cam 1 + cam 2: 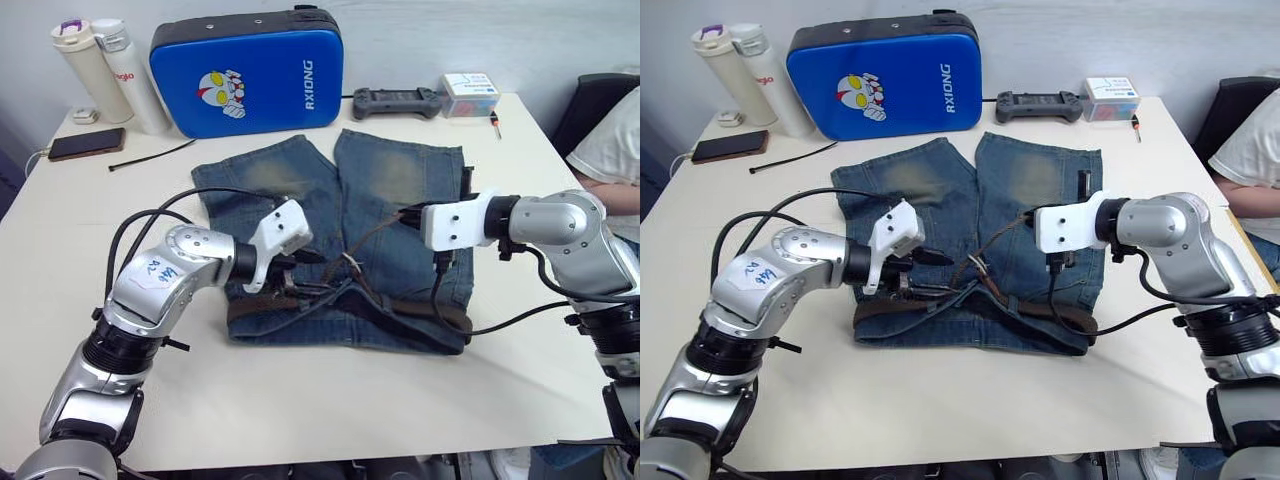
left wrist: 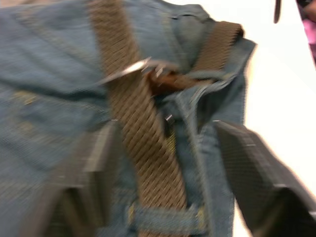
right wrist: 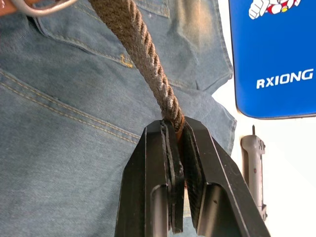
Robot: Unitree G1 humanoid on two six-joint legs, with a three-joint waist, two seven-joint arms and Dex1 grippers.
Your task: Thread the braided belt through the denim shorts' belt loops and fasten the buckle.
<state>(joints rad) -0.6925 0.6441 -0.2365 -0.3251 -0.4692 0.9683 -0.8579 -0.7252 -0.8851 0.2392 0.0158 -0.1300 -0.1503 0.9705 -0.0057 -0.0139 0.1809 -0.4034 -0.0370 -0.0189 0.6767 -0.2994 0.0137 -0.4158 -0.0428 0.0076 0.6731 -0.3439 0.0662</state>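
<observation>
Two tools are working the braided belt (image 1: 400,305) on the denim shorts (image 1: 390,190) at centre frame: the right tool (image 3: 176,129) is clenching the strap end, the left tool (image 2: 163,148) is gaping, and a slipping tip risks missing the buckle (image 2: 131,70).

right tool (image 3: 177,129) has its black fingers clamped tight on the brown braided belt (image 3: 143,49), over faded blue denim shorts (image 3: 64,148), bright blue case (image 3: 271,54) behind.
</observation>
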